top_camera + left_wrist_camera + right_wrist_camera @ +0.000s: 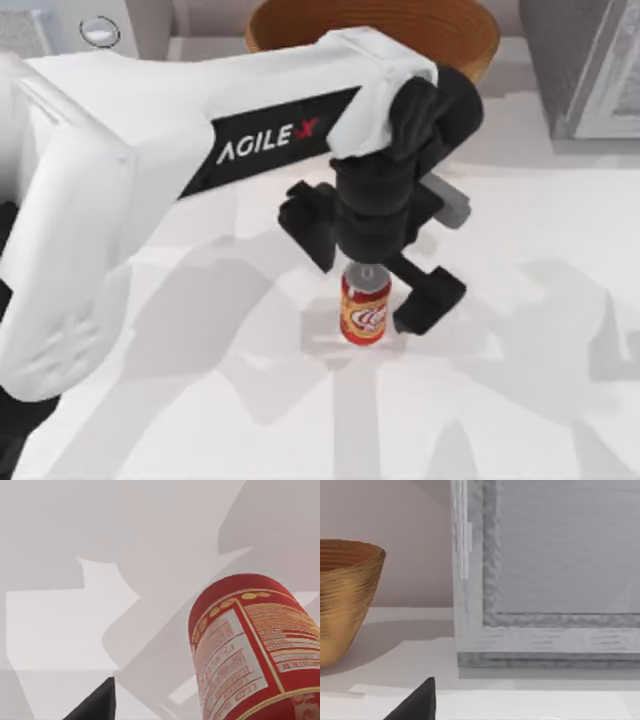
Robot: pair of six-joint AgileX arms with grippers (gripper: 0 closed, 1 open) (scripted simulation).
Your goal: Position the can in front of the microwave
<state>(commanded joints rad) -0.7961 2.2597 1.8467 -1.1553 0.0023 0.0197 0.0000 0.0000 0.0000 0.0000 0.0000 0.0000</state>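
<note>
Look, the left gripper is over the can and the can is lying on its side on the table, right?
Not quite. The left gripper is over the can, but the can stands upright on the table, silver top up. The top view shows it.

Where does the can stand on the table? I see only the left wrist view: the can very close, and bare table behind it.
Observer: In the top view the can stands upright near the middle of the table.
Operator: Is the left gripper holding it?
Observer: No. The left gripper hangs over the can with its fingers open, one on each side.
Operator: And where is the microwave?
Observer: The microwave is at the top view's upper right corner, well apart from the can. A bowl stands at the back middle.
</note>
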